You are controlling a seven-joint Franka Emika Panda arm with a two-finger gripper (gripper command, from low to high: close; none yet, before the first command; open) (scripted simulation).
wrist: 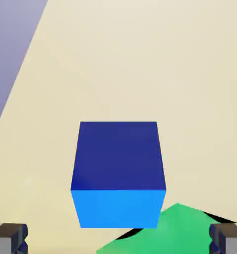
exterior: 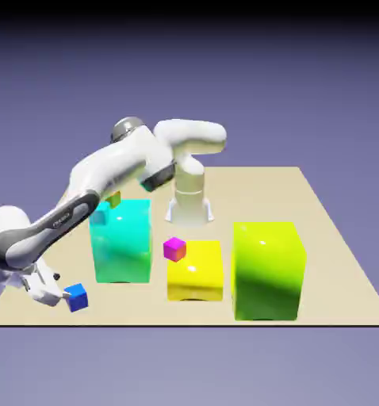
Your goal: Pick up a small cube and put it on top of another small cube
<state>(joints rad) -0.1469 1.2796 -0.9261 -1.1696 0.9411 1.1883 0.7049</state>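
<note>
The small cube (exterior: pixel 77 297), deep blue, sits on the tan table (exterior: pixel 319 238) near its front corner at the exterior view's left. My gripper (exterior: pixel 64 296) is low beside it at the end of the stretched arm. In the hand view the small cube (wrist: pixel 118 173) fills the middle, just ahead of my gripper (wrist: pixel 118 240). The grey fingertips (wrist: pixel 9 238) stand far apart at the bottom corners, with clear gaps to the cube. The gripper is open and holds nothing. A small magenta cube (exterior: pixel 174 249) rests on the yellow block (exterior: pixel 196 273).
A big teal block (exterior: pixel 121 242) stands right behind the arm. A tall yellow-green block (exterior: pixel 268 270) stands toward the exterior view's right. A flat green shape (wrist: pixel 177 225) shows at the hand view's bottom edge. The table's front edge lies close to the blue cube.
</note>
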